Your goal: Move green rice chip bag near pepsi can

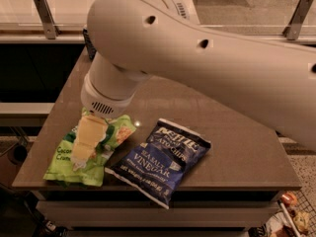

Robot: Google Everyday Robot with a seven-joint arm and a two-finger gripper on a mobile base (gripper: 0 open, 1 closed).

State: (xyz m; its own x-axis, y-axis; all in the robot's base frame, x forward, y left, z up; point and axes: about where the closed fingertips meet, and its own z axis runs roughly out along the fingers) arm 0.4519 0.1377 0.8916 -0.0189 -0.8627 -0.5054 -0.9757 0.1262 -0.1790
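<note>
The green rice chip bag [60, 163] lies flat at the table's front left corner. My gripper [85, 147] points down right over the middle of the bag and covers part of it; I cannot tell whether it touches the bag. The pepsi can [88, 42] stands at the table's far left and is almost wholly hidden behind my arm, with only a dark sliver showing. My large white arm [197, 58] crosses the view from the right.
A dark-blue Sea Salt Vinegar chip bag [160, 159] lies just right of the green bag, near the front edge. The brown table [242, 147] ends close in front of the green bag, and the blue bag's corner sticks out over the edge. A railing with metal posts [44, 16] runs behind.
</note>
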